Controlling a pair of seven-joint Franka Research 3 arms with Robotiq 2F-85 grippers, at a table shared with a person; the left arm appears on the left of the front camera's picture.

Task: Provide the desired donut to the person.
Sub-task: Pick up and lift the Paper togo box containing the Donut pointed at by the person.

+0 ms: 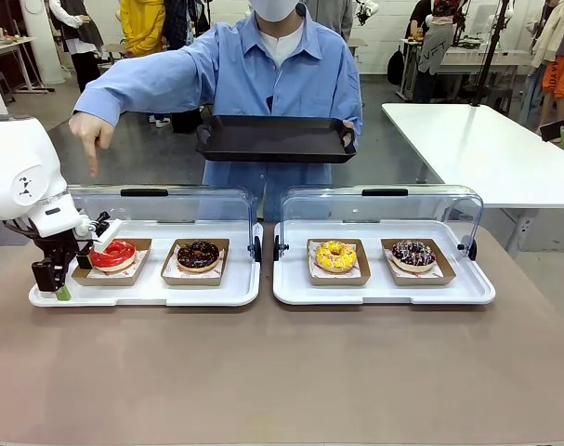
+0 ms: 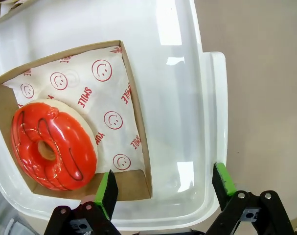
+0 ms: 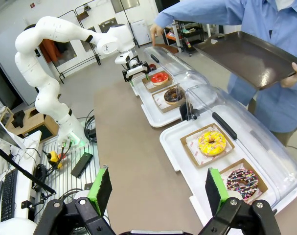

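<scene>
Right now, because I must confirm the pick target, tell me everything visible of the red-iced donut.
The red-iced donut is a ring with glossy red icing crossed by thin dark lines over a pale dough edge, whole and lying flat. It rests on white paper printed with red smileys, inside a brown cardboard tray at the left end of the left white tray. The left gripper stands open astride that cardboard tray's wall beside it, not touching the donut.

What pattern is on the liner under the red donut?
The liner is white with red smileys and SMILE; left wrist view.
</scene>
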